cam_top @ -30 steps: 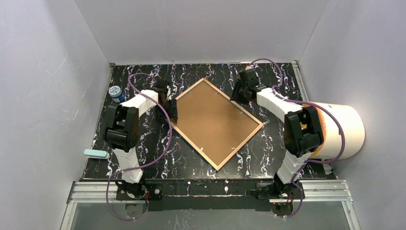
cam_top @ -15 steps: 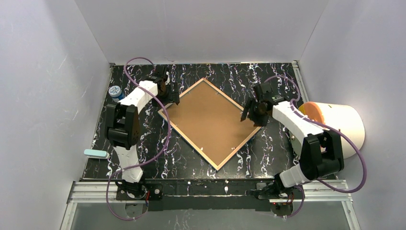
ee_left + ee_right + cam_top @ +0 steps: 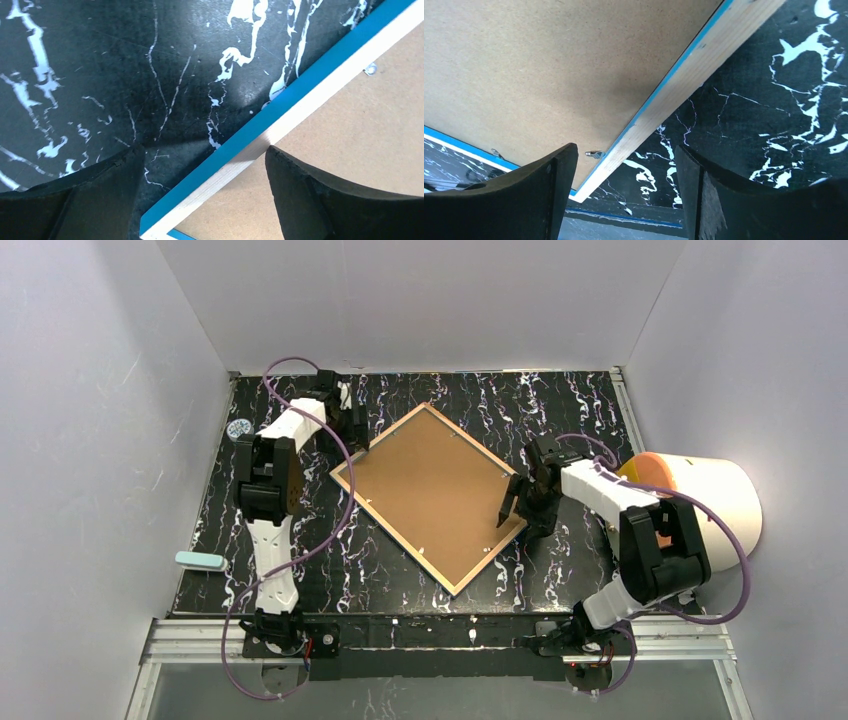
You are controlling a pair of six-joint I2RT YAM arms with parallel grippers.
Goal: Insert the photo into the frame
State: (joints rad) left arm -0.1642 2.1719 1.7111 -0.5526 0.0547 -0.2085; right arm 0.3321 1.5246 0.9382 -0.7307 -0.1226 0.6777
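The frame lies face down in the middle of the black, white-veined marble counter, turned like a diamond with one corner towards the far edge. It has a pale raw-wood back edge with a bright blue rim below. A flat, matt brown fibreboard backing fills it, with a small metal tab near the right corner.

The left claw is spread wide astride the frame's left corner, one finger over marble and one over board. The right claw is equally wide astride the near right edge. Neither grips anything.
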